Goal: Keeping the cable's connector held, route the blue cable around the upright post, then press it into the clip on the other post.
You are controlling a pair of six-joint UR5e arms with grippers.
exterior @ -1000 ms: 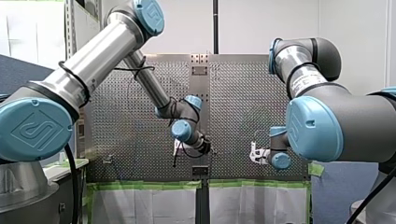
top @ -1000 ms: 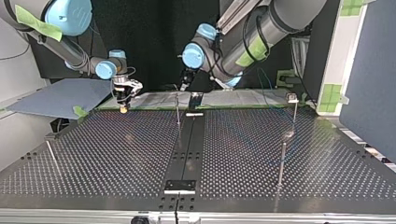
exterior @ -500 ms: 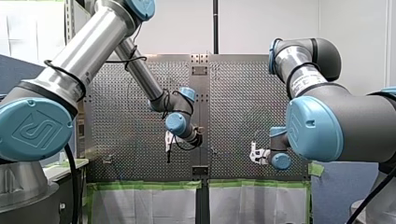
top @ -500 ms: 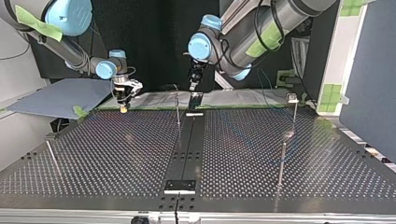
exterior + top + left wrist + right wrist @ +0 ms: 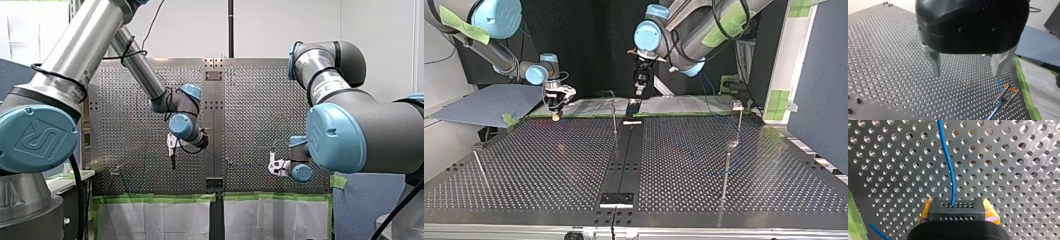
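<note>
The right gripper (image 5: 958, 203) clamps a black connector (image 5: 958, 213) between its yellow pads (image 5: 926, 208). The blue cable (image 5: 947, 157) leaves the connector's front face and runs ahead of the gripper along the upright perforated board (image 5: 1010, 170). In the top view, this gripper hangs at 10 o'clock, near the board's far edge. The left gripper (image 5: 965, 74) holds nothing: its metal fingers (image 5: 935, 62) stand wide apart, clear of the board. In the top view, it hangs at 1 o'clock from the middle post (image 5: 614, 117). Another cable stretch lies beside a thin post (image 5: 1001, 94) beyond one finger.
</note>
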